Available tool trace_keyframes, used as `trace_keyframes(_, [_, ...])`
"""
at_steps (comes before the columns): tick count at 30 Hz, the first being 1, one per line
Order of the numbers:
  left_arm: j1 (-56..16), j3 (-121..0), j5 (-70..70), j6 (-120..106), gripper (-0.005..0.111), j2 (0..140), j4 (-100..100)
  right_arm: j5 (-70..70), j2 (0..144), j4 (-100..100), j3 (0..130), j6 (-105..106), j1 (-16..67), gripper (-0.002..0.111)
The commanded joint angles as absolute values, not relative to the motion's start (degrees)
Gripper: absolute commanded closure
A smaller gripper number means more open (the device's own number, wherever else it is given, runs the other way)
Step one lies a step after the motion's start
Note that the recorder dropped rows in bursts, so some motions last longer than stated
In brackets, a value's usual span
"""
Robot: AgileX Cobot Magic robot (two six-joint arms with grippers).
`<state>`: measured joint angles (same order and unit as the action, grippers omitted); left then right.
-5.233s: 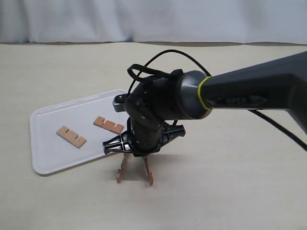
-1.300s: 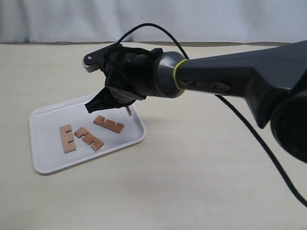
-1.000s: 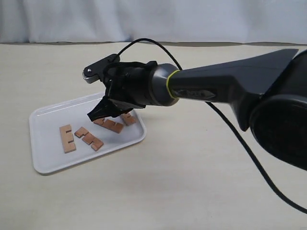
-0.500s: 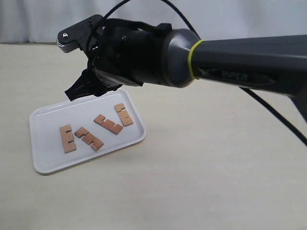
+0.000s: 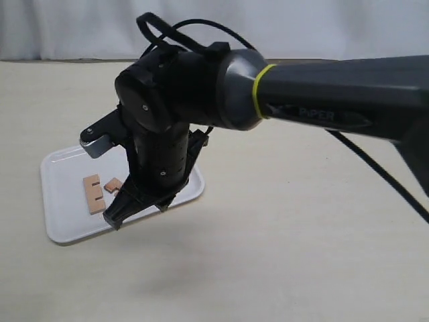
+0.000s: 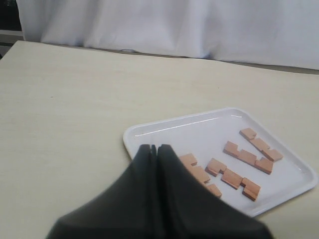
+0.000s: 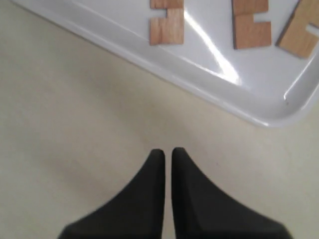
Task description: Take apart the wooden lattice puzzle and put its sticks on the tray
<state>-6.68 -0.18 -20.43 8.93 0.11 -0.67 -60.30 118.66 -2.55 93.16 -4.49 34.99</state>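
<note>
Right fingers (image 7: 149,199) closed, four sticks (image 6: 232,178), one tray (image 6: 199,133)

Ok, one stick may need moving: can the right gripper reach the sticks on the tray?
Probably yes: the sticks lie uncovered in the tray, just beyond the shut right gripper.

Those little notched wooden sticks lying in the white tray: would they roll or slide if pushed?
Probably slide, not roll: the sticks lie flat and have square edges. Being wood, they look stiff. The tray looks glossy, so they may skid until its low rim stops them.
</note>
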Motion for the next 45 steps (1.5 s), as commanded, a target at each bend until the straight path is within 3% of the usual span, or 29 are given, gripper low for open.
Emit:
trace_keyframes(1, [-6.66, 0.0, -19.8, 9.08, 0.107, 0.0, -0.88, -66.07, 113.74, -0.71, 92.26, -2.93, 32.36, 0.104])
trace_keyframes(9, [-6.66, 0.0, -19.8, 9.08, 0.107, 0.0, -0.88, -64.77, 102.49, 0.0, 79.61, -6.43, 20.61, 0.104])
trace_keyframes(16, [-6.66, 0.0, -19.8, 9.08, 0.107, 0.0, -0.88, -58.69, 87.12, -1.04, 64.48, -10.29, 2.37, 0.104])
trace_keyframes(20, [-6.66, 0.0, -19.8, 9.08, 0.107, 0.0, -0.88, -58.79, 77.43, -5.09, 62.86, -10.29, -6.12, 0.104])
trace_keyframes(27, [-6.66, 0.0, -19.8, 9.08, 0.107, 0.0, -0.88, -54.35, 63.05, -23.93, 56.18, -22.64, -7.29, 0.104])
trace_keyframes(34, [-6.66, 0.0, -19.8, 9.08, 0.107, 0.0, -0.88, -58.02, 59.83, -12.99, 52.45, -6.38, -7.29, 0.104])
trace_keyframes(45, [-6.66, 0.0, -19.8, 9.08, 0.107, 0.0, -0.88, -59.22, 58.96, -1.93, 50.21, -1.9, -7.29, 0.104])
